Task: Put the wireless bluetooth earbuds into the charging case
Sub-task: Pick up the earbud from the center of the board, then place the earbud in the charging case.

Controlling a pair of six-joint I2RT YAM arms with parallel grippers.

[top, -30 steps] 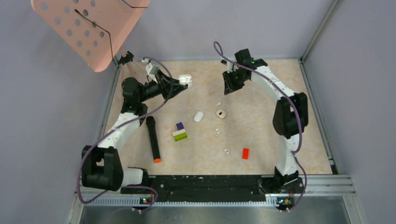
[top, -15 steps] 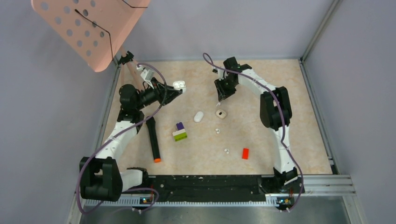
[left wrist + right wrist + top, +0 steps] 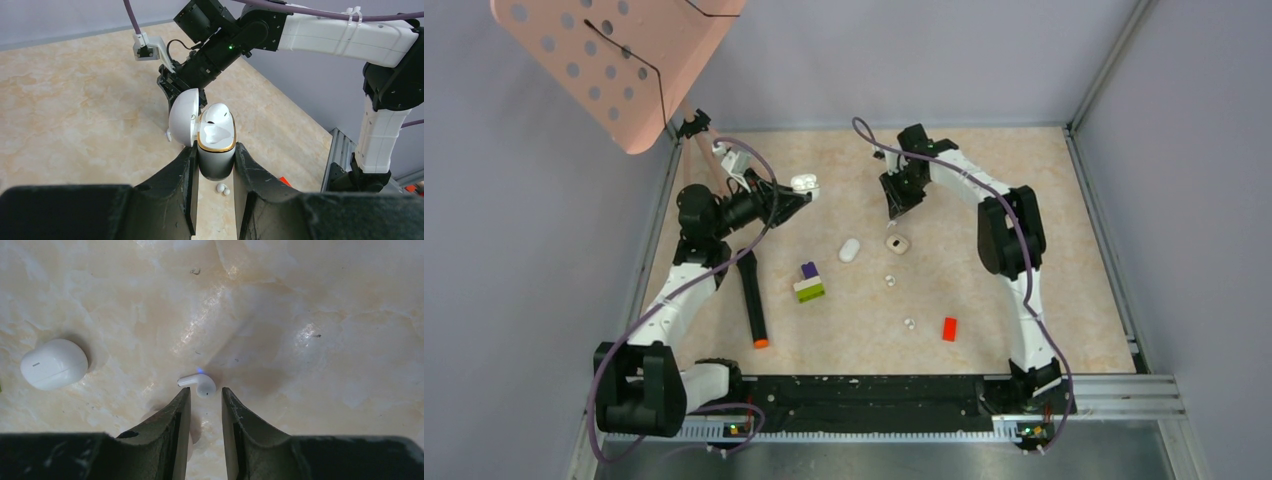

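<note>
My left gripper (image 3: 215, 148) is shut on an open white charging case (image 3: 216, 159) with a gold rim, held upright above the table, lid (image 3: 182, 118) swung left; the same case (image 3: 804, 184) shows from above. White rounded shapes fill its top. My right gripper (image 3: 205, 391) points down at the table, jaws open a narrow way, nothing between them. A stemmed white earbud (image 3: 199, 383) with a blue light lies just beyond its fingertips. From above, this earbud shows just below the right gripper's fingertips. More earbuds (image 3: 890, 281) (image 3: 909, 324) lie mid-table.
A closed white case (image 3: 850, 250) and a beige round piece (image 3: 897, 243) lie near the right gripper. A purple, white and green brick stack (image 3: 809, 282), a black marker (image 3: 752, 298) and a red brick (image 3: 949, 329) sit nearer. A pink perforated board (image 3: 614, 60) hangs top left.
The right arm swung left and came down over the stemmed earbud. The left arm barely moved with the open case still in its grip.
</note>
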